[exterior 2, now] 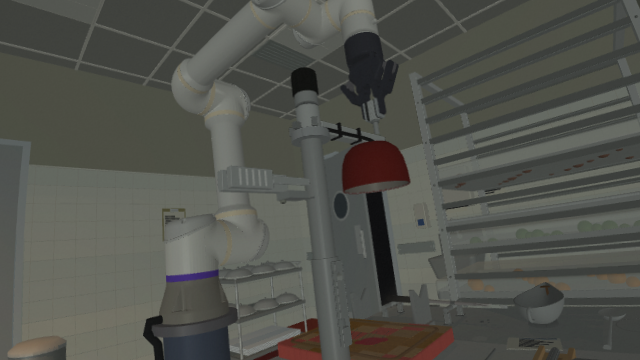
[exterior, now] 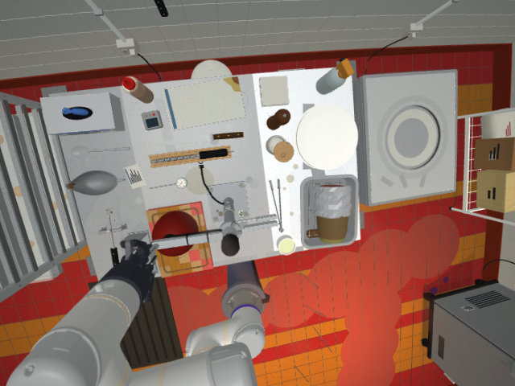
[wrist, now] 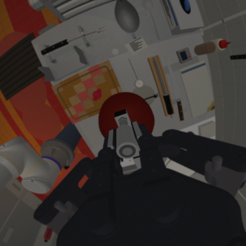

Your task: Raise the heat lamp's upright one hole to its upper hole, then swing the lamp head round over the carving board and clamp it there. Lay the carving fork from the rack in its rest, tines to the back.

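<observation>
The red lamp head (exterior: 174,232) (exterior 2: 375,167) (wrist: 126,114) hangs from a grey boom on the upright (exterior 2: 320,240) (exterior: 230,232). It sits over the checkered carving board (exterior: 183,241) (wrist: 85,91) (exterior 2: 370,340). My gripper (exterior: 139,249) (exterior 2: 372,112) (wrist: 125,140) is closed, its fingers clasping the ribbed grey handle (wrist: 125,142) at the end of the boom, above the head. The carving fork (exterior: 111,232) (wrist: 68,41) lies on its rack at the table's left edge, black handle toward the front. A grey clamp lever (exterior: 258,220) (exterior 2: 250,182) sticks out from the upright.
A tall tray rack (exterior: 29,187) (exterior 2: 530,175) stands beside the table, close to my arm. A knife in a wooden holder (exterior: 191,157), a thermometer (exterior: 181,183), tongs (exterior: 276,203), a plate (exterior: 326,136) and a tub with a cup (exterior: 330,212) crowd the table.
</observation>
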